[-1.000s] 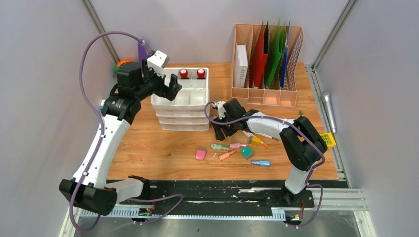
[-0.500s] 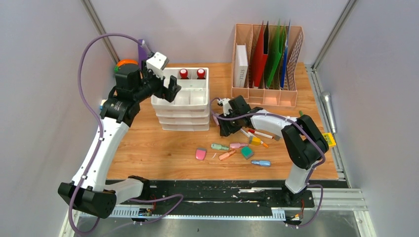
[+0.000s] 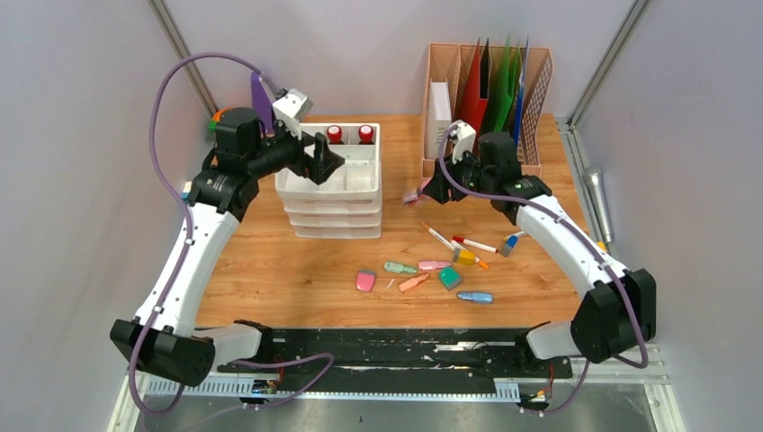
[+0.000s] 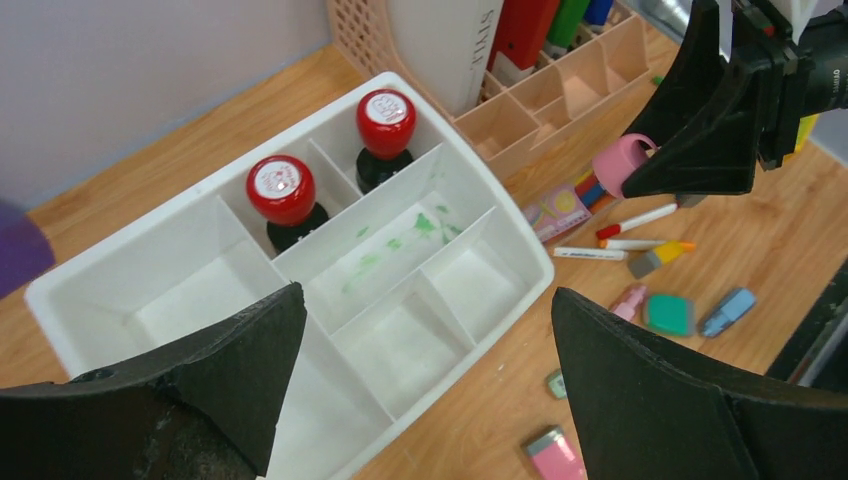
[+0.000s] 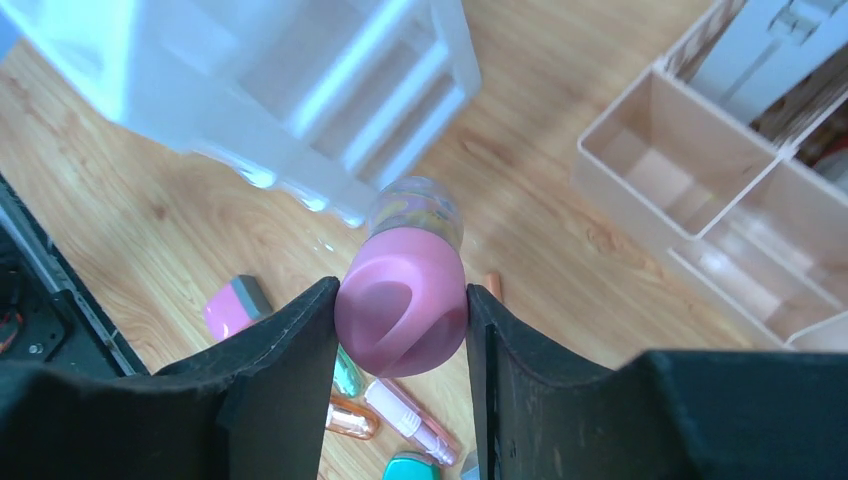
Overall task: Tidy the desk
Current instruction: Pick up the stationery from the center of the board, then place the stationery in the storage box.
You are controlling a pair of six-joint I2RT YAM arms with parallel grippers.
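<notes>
The right gripper [image 5: 400, 300] is clamped on a pink-capped tube [image 5: 405, 270], its long axis running out beyond the jaws toward the desk [image 5: 530, 200] below. The white tray [image 5: 330, 60] (the likely drop) lies ahead-left of those jaws, under the left gripper [image 4: 425, 305], whose jaws stand wide apart and empty.

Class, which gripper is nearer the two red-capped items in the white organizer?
Left. The left gripper hovers open over the white organizer, just beside the red-capped items. The right gripper, shut on a pink object, hangs beyond the organizer, toward the file rack.
</notes>
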